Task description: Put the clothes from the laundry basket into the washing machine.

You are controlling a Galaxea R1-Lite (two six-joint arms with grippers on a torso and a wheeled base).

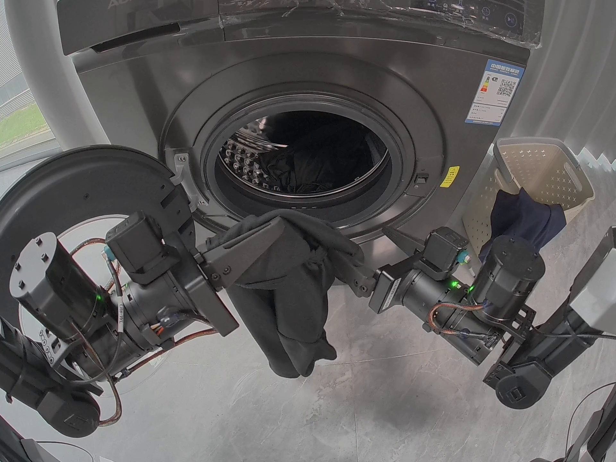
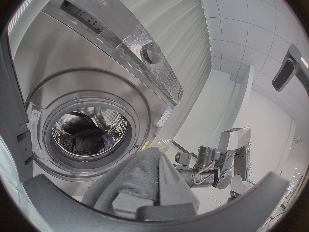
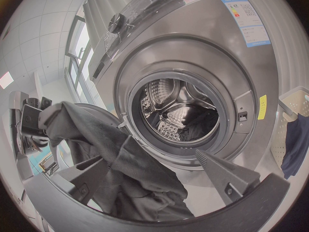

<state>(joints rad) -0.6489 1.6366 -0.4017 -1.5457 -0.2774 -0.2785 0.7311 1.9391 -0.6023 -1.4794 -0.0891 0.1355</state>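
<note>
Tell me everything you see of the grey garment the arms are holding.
The dark grey garment is soft, knit-looking cloth, bunched and creased. The left end effector is shut on one end. The cloth stretches across to drape over one finger of the open right end effector, and the rest hangs loose before the open washing machine.

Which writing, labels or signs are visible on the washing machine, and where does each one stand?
Drawer front: short brand lettering, left unquoted.
Energy label, blue-bordered, on the upper right of the front: text and code square too small to read.
Yellow sticker, lower on the right of the front: too small to read.
Control panel, under plastic film: small icons only, no readable words.
</note>
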